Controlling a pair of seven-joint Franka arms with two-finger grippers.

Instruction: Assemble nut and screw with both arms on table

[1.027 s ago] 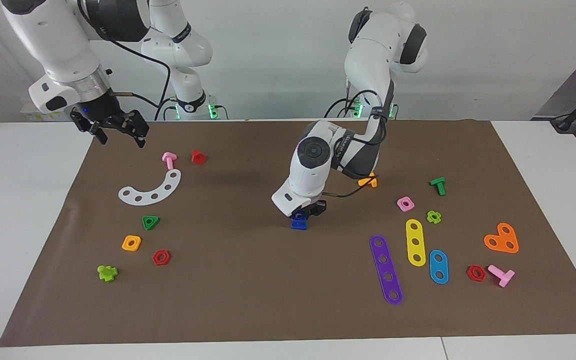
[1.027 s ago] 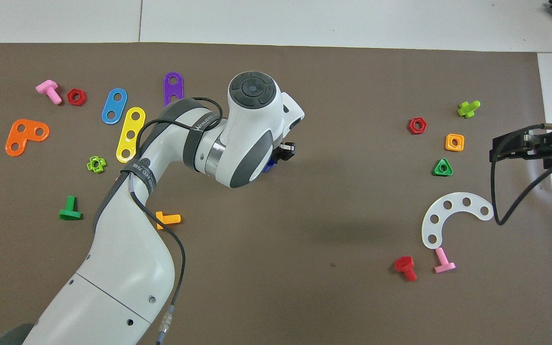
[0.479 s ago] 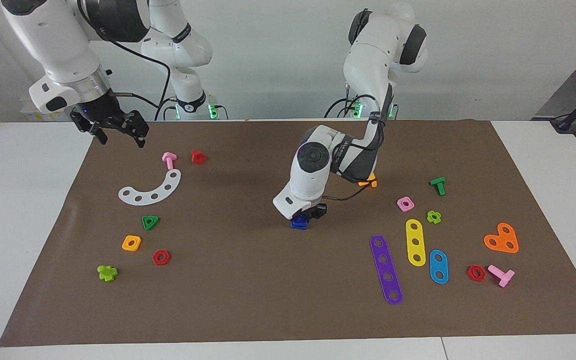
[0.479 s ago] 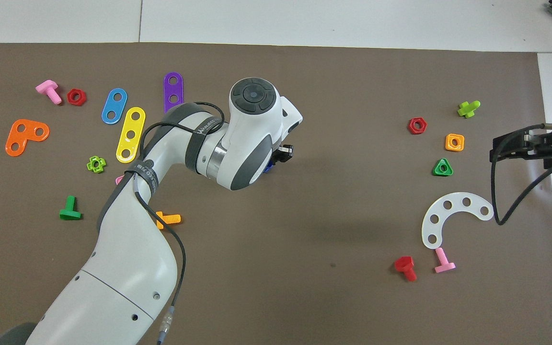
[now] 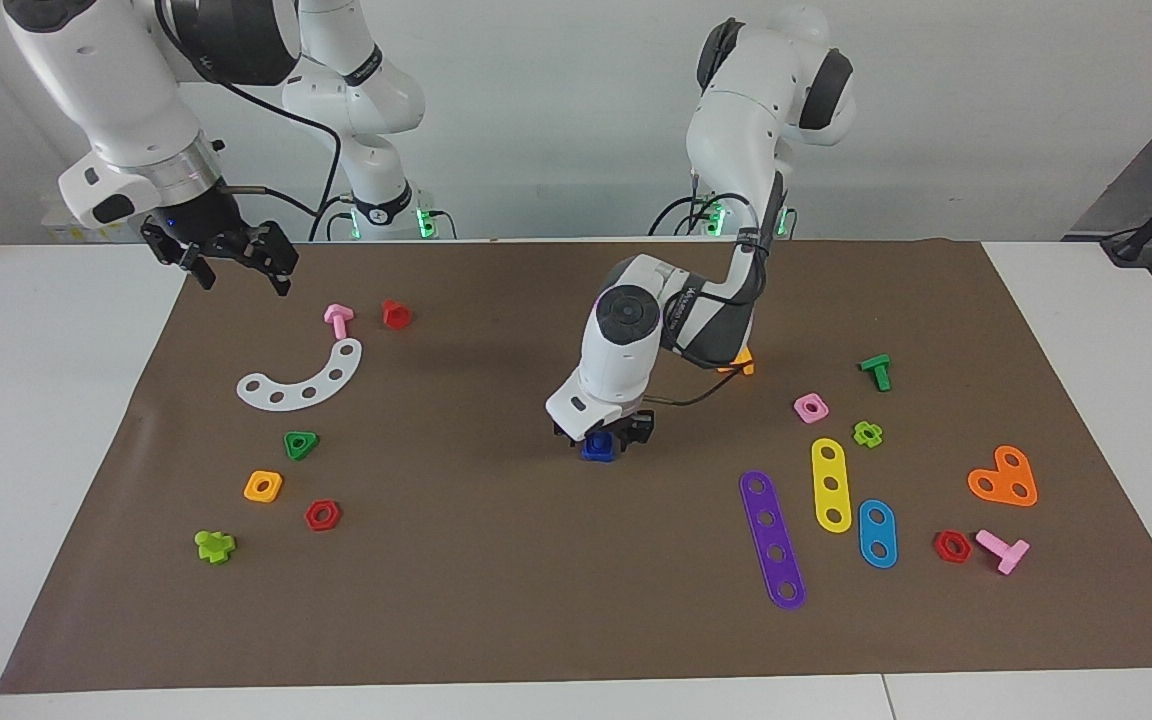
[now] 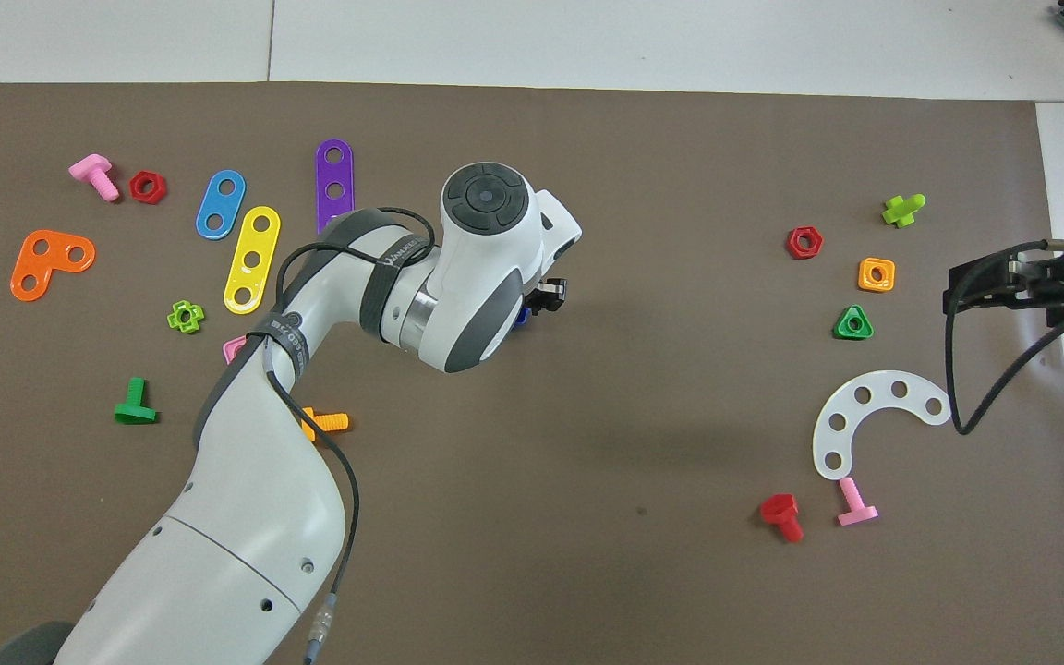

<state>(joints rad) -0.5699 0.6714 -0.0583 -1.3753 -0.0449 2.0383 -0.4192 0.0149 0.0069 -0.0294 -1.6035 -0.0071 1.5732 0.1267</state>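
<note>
Look to the middle of the brown mat (image 5: 496, 600), well in from all four of its edges: your dark-blue nut and screw (image 5: 598, 447) sit there as one small stack, touching the mat, with the square nut uppermost in the facing view. The stack's axis appears upright, though you cannot tell from here which way the screw's shaft points, since the wrist hides most of it; from overhead only a sliver of blue (image 6: 521, 319) shows under the arm. Your left gripper (image 5: 604, 433) is down directly over that stack, its fingers spread to either side of the blue pieces and released rather than clamped on them. Your right gripper (image 5: 236, 258) waits in the air over the mat's side edge at the right arm's end, about midway along it, claw spread wide and carrying nothing; overhead it appears at the mat's edge (image 6: 1003, 282). The orange bolt (image 5: 739, 362) lies partly hidden under the left arm, between the stack and the robots' edge of the mat
</note>
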